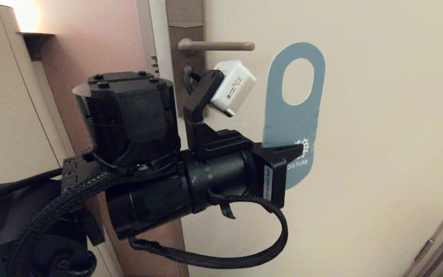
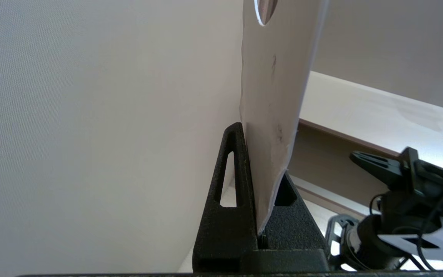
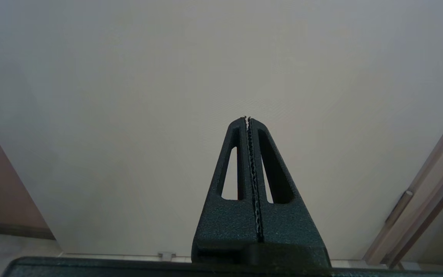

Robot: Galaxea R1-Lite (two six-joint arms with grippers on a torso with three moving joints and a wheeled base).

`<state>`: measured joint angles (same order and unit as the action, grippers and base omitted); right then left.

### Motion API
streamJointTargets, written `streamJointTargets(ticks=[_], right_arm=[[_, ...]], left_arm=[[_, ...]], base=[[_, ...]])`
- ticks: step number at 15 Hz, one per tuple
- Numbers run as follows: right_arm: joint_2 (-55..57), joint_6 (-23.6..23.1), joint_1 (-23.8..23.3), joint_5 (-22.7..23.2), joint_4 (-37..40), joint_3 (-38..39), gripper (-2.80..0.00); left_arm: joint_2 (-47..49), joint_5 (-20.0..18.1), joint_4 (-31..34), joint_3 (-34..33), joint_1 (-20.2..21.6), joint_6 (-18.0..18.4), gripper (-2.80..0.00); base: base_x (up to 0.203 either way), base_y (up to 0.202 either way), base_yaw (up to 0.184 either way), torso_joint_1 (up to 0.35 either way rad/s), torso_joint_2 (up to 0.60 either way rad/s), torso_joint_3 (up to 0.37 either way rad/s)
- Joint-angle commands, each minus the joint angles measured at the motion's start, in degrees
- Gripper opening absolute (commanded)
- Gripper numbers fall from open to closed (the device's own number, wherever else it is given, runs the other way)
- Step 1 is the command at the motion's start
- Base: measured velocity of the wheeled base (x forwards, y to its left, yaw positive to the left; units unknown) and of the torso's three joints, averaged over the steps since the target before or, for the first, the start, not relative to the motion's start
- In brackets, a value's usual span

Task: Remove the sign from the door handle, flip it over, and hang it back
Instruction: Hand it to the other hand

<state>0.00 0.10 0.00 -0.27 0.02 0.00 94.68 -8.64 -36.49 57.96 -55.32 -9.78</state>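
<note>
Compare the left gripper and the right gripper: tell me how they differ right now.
The left gripper is clamped on the lower end of the sign, holding it upright beside the door; the right gripper holds nothing, its fingers pressed together. The left gripper is raised just below the door handle, while the right gripper does not show in the head view. Both are shut and black; the left points across the pale door, the right toward it.

The left gripper hid the sign's lower part in the head view, so only "静" and "DISTURB" could be read of its lettering; in the left wrist view the sign ran off the upper edge, its oval hole showing only as a sliver; marks on its pale face were too faint to read; the door handle's backplate was cut by the frame's edge above and covered below by the arm's white camera.
</note>
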Motion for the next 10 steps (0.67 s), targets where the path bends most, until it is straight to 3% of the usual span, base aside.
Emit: streamJointTargets(ticks=[1,3,7,10], right_arm=[[0.0,0.0,0.0,0.0,0.0,0.0,-2.8],[0.0,0.0,0.0,0.0,0.0,0.0,-2.8],[0.0,0.0,0.0,0.0,0.0,0.0,-2.8],[0.0,0.0,0.0,0.0,0.0,0.0,-2.8]], left_arm=[[-0.9,-0.1,-0.2,-0.7,0.0,-0.1,-2.8],[-1.4,-0.7,-0.2,-2.0,0.0,-0.4,-2.8],[-1.1,-11.2,-0.2,-3.3,3.2,-3.2,-2.8],[0.6,-15.4,-0.3,-5.1,6.2,-3.5,-2.8]], base=[[0.0,0.0,0.0,0.0,0.0,0.0],[0.0,0.0,0.0,0.0,0.0,0.0],[0.0,0.0,0.0,0.0,0.0,0.0],[0.0,0.0,0.0,0.0,0.0,0.0]])
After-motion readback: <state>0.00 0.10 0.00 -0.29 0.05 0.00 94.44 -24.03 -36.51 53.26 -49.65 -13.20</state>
